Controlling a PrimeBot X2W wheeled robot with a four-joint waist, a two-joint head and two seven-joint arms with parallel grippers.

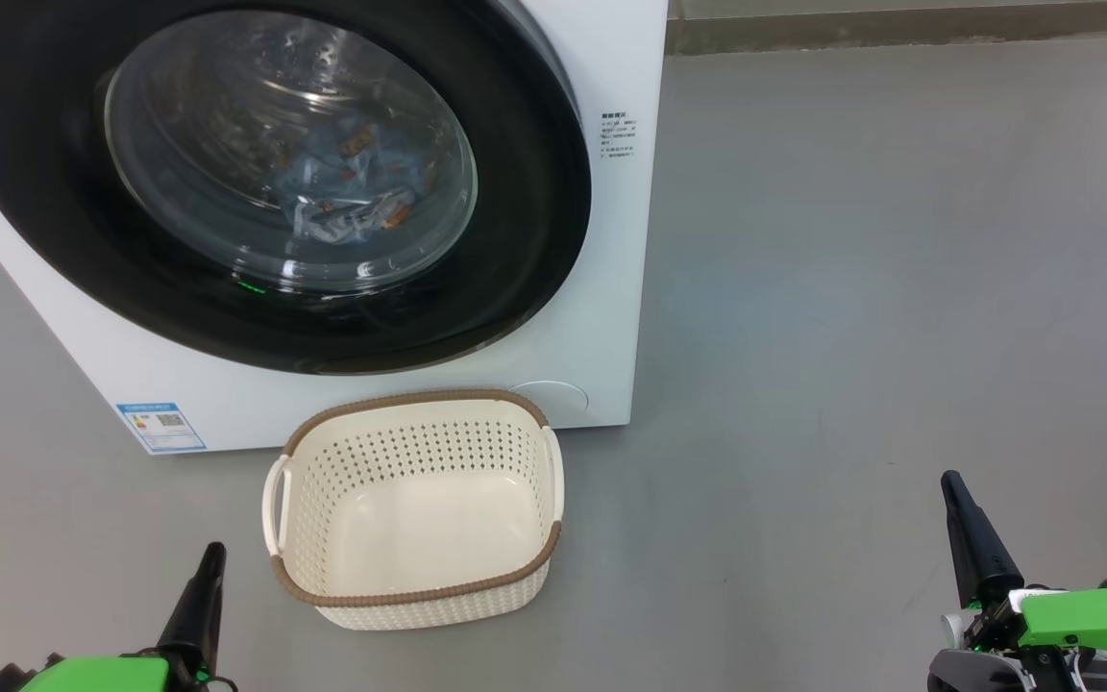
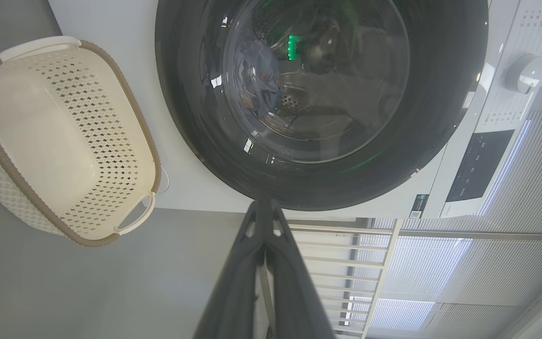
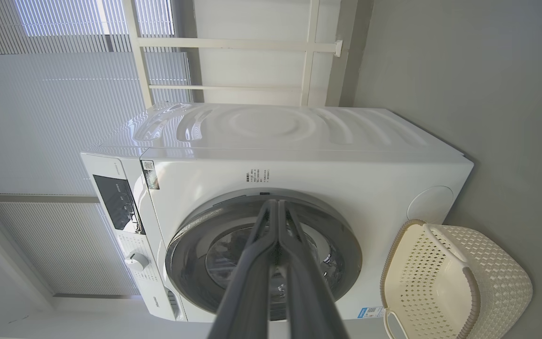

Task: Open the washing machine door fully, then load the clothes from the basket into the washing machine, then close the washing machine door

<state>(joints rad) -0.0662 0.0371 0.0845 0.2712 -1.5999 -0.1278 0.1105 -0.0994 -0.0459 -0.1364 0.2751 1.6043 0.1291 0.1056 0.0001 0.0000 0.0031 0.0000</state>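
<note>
Left pincer (image 2: 264, 209): two dark fingers pressed together, tips meeting, nothing held. Straight beyond the tips: door (image 2: 195, 141), black rim, seated flush in the white washing machine (image 2: 191, 195). The tips overlap the rim's edge; contact cannot be told. Beyond the tips, through the glass: clothes (image 2: 258, 89), a dim blue bundle against the steel drum. Far to the pincer's left: basket (image 2: 111, 117) on the grey floor (image 2: 64, 282), just beside the machine front, bare cream bottom showing. To the pincer's right: knob (image 2: 527, 73), dark control panel (image 2: 478, 165), blinds (image 2: 440, 282).
</note>
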